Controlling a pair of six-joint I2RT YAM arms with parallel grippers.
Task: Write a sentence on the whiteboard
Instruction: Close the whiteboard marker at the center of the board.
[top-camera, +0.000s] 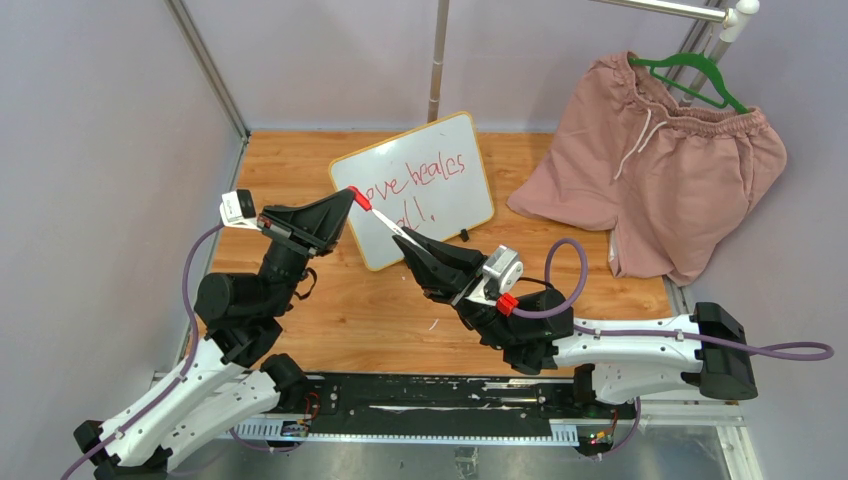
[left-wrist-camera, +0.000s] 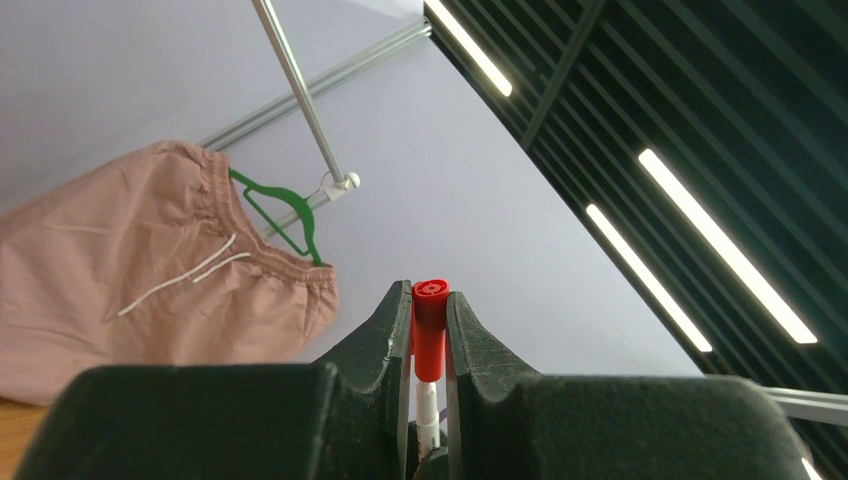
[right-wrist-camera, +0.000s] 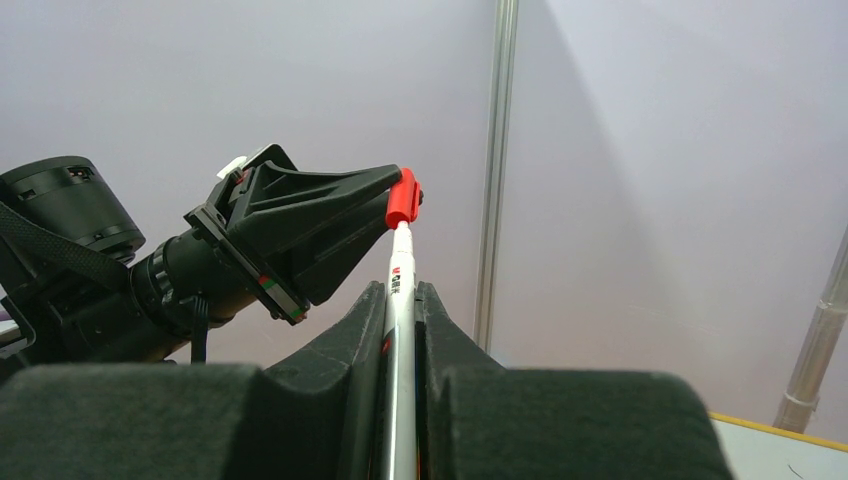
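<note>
Pink shorts hang on a green hanger from a metal rail, sagging onto the wooden tabletop.

The scene was viewed from high behind the arm bases, facing down over the whole tabletop from afar. The left wrist view was taken close along the left tool, tilted up toward ceiling lights and the pink shorts, also seen from above. The right wrist view was aimed close along the right tool at a pale wall, and the red cap of the marker was shared by all three views.
</note>
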